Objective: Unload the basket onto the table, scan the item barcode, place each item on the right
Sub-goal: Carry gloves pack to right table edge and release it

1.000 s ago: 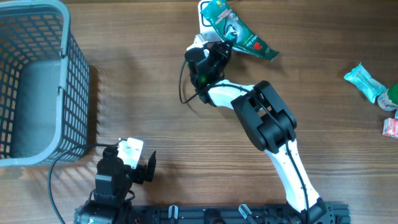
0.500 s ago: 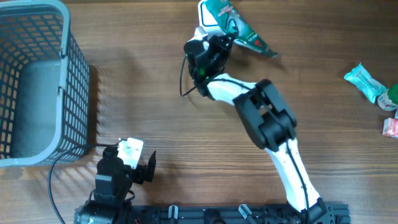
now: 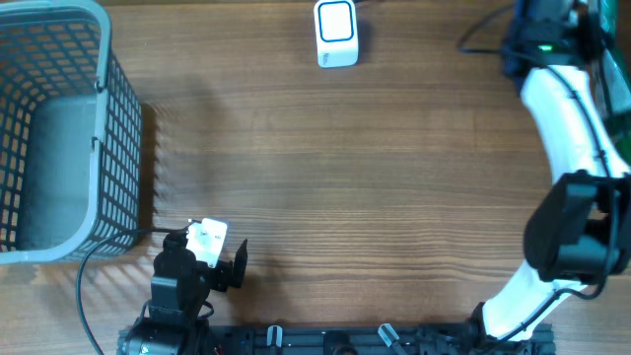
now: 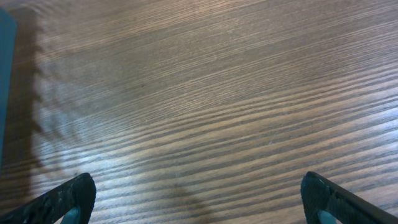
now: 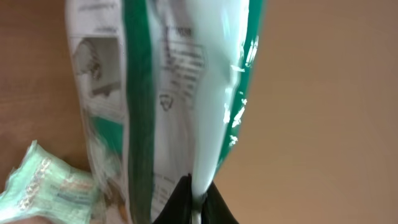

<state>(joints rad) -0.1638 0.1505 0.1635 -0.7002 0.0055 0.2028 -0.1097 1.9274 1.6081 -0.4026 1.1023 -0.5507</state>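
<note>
The right fingers (image 5: 194,198) are pressed together on the bottom edge of a green and white packet (image 5: 180,93). The packet hangs in the air. Its back, with small print on it, faces the wrist camera. I cannot find the barcode in that print.

From above, the right arm (image 3: 564,99) reaches to the far right corner of the bench (image 3: 345,197). So the packet is up there, well apart from the white scanner (image 3: 335,33), which sits at the middle of the far edge. A small pale green packet (image 5: 43,186) lies on the bench just below the held one.

The left fingers (image 3: 219,254) are spread wide and hold nothing. They hover over bare wood near the grey basket (image 3: 110,128).

I think the step in hand is carrying the packet. It is gripped, but it is not in front of the scanner. The arm has held it up at the scanner and is now putting it away.

The next move is to put it down on the right side of the bench. The packet is thin and floppy and pinched only by its edge, so it may bend or sway.
</note>
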